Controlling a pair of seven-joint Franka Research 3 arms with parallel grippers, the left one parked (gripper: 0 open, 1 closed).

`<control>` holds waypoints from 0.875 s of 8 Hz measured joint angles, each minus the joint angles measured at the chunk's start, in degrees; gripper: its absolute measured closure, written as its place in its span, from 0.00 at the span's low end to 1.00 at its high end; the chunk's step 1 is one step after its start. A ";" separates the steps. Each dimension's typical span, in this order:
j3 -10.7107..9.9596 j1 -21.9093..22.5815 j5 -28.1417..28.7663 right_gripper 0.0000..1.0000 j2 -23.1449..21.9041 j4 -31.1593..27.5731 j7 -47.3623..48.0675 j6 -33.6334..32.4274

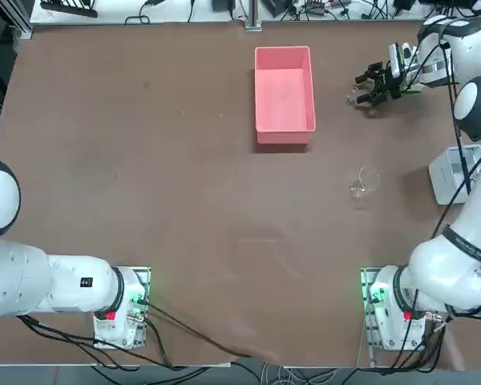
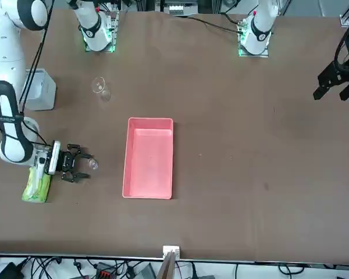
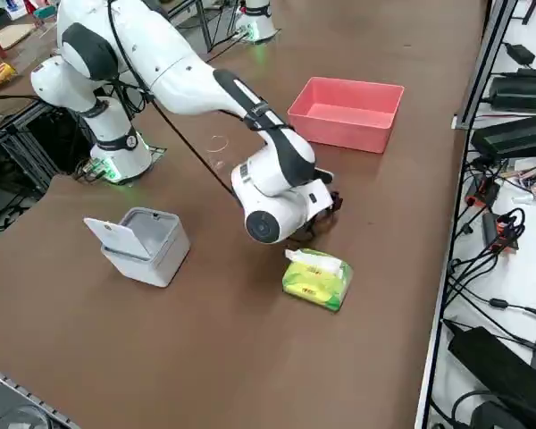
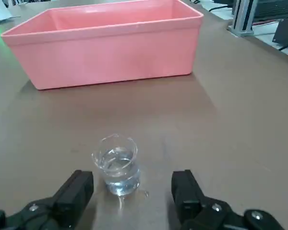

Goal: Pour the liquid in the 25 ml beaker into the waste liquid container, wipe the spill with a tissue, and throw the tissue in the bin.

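Relation of note: the small beaker [image 4: 119,167] stands upright on the tabletop [image 4: 240,143], just beyond the fingertips of the right gripper [image 4: 132,178] and roughly in line with the opening. In the top view it lies at 9 o'clock from the gripper, which points that way. Its long axis is vertical, across the line of approach. The right arm [image 3: 277,156] is the nearer one and reaches it directly.

Gripper: fingers wide apart, one to either side of the approach line, nothing clamped. No contact with the glass is seen.

Contents: clear liquid in the beaker. A small wet spot [image 4: 146,193] shows beside its base.

Surroundings: the larger beaker [image 1: 365,183], judged to be the waste container, is at 6 o'clock from the gripper in the top view. The bin [image 3: 152,246], lid raised, lies between 4 and 5 o'clock there. The pink box [image 1: 284,92] is at 9 o'clock, past the small beaker. The tissue pack [image 3: 317,279] has a sheet protruding.

Assessment: step in hand is the grasp, ahead of pouring. A short, level advance, then a gentle close, is called for. Risk: a nudge could tip so light a glass.
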 joint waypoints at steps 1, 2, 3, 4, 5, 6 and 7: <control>0.00 0.00 0.07 0.00 0.11 0.17 -0.06 -0.03; 0.01 0.01 0.08 0.00 0.11 0.29 -0.11 -0.06; 0.05 0.07 0.10 0.00 0.11 0.40 -0.18 -0.11; 0.11 0.24 0.40 0.00 0.11 0.45 -0.23 -0.13; 0.17 0.51 0.87 0.00 0.11 0.45 -0.26 -0.14; 0.18 0.89 1.25 0.00 0.11 0.45 -0.28 -0.15; 0.19 1.17 1.41 0.00 0.11 0.45 -0.29 -0.15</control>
